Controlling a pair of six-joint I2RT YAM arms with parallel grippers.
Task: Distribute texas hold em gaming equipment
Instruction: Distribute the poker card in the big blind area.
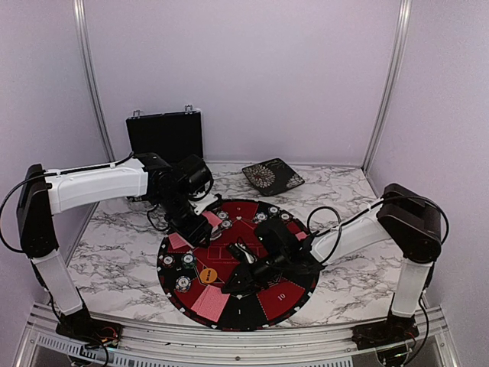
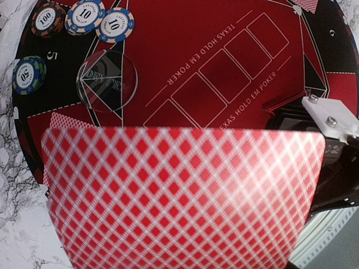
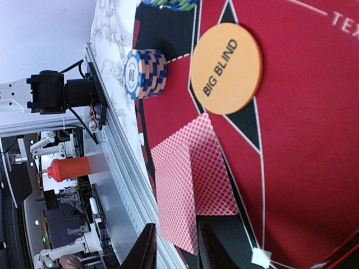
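My left gripper [image 1: 200, 222] hangs over the back left of the round mat [image 1: 290, 294], shut on red-backed playing cards [image 2: 179, 196]. In the left wrist view they hide its fingers. Beyond them lie a clear dealer disc [image 2: 106, 81] and several striped chips [image 2: 84, 15]. My right gripper [image 3: 176, 235] is low over the mat's front left part, jaws apart. A corner of one red-backed card [image 3: 179, 207] reaches between the fingers without being pinched, and this card overlaps a second card [image 3: 221, 168]. The orange BIG BLIND disc [image 3: 226, 67] and a blue-orange chip stack [image 3: 147, 73] lie just past them.
The black hinged case [image 1: 164, 134] stands open against the back wall. A small dark patterned tray [image 1: 273, 177] lies at the back right. Chips [image 1: 187, 260] and another card [image 1: 179, 241] sit on the mat's left side. A metal rail [image 1: 229, 348] runs along the table's near edge.
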